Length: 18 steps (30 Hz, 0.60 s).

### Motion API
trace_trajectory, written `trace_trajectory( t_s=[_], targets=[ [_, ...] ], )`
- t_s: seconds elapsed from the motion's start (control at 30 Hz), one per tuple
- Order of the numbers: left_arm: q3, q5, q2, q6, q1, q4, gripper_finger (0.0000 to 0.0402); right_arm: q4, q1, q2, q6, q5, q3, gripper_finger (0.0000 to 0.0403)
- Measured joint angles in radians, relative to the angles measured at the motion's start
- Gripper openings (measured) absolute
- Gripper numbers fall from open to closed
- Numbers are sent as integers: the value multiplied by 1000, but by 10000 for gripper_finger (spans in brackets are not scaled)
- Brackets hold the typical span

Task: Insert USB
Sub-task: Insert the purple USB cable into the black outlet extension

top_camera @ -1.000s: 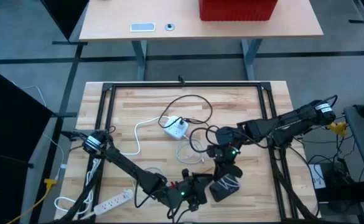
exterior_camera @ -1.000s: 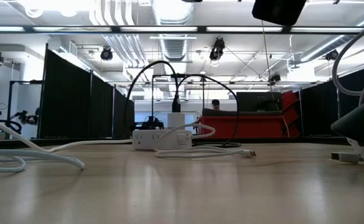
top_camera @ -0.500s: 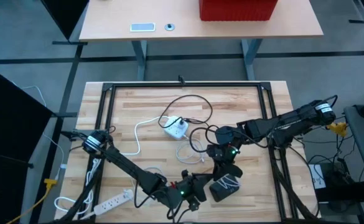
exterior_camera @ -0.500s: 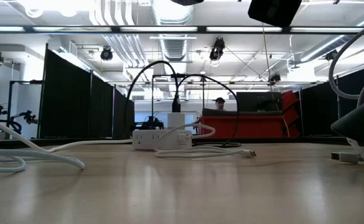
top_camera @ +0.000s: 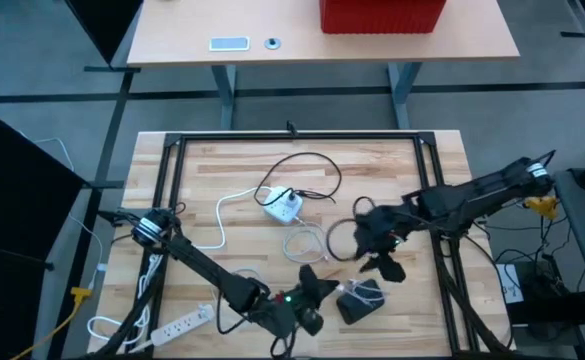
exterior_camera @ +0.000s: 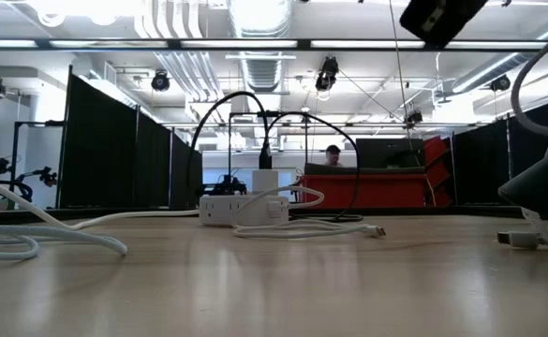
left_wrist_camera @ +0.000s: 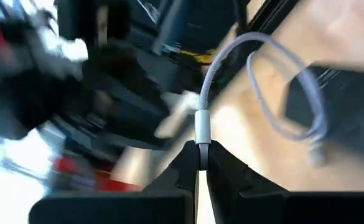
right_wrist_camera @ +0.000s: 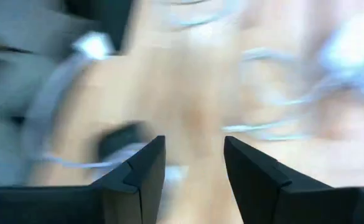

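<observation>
Butcher-block tabletop (top_camera: 232,160), pale planks in a black frame, carries everything; beyond it stand a second desk and a red bin. At the near edge, the left end effector (left_wrist_camera: 198,163) is clamped on the USB plug (left_wrist_camera: 203,130), a short silvery metal shell with a braided grey cable (left_wrist_camera: 275,93) looping off it toward the black charger block (top_camera: 360,300) just beside it on the wood. My reading is that the plug must be carried to a port, so the grip should stay square on the shell, the tip level, and the slack cable kept from dragging or twisting. The right end effector (right_wrist_camera: 193,163) hangs above the tabletop to the right of centre, its dark angular fingers apart and empty. Farther back sits a white power adapter (top_camera: 283,206), smooth plastic, with thin black and white cords curling round it.
</observation>
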Motion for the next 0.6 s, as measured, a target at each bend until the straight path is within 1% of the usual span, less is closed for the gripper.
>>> trace_trajectory(
  t_s=[0.07, 0.13, 0.17, 0.23, 0.3, 0.33, 0.4, 0.5, 0.6],
  targets=[
    [0, 89, -27, -301, 27, -111, 7, -5, 45, -17, -60, 196, -15, 143],
    [0, 175, -49, -555, 59, -201, 7, 21, 88, -27, -130, 342, -36, 136],
    [1, 218, -56, -656, 74, -242, 7, 44, 107, -30, -159, 393, -47, 134],
    [1, 307, -65, -823, 105, -309, 7, 90, 140, -29, -198, 462, -73, 128],
    [1, 400, -78, -954, 134, -328, 7, 139, 163, -12, -208, 493, -96, 126],
    [1, 443, -85, -997, 148, -320, 7, 154, 170, -3, -209, 493, -105, 127],
    [1, 494, -98, -1019, 166, -297, 7, 159, 186, 16, -197, 488, -115, 132],
    [2, 508, -103, -1012, 182, -298, 7, 159, 201, 39, -127, 485, -114, 147],
    [2, 510, -106, -1013, 191, -300, 7, 156, 203, 34, -75, 485, -96, 160]
  ],
)
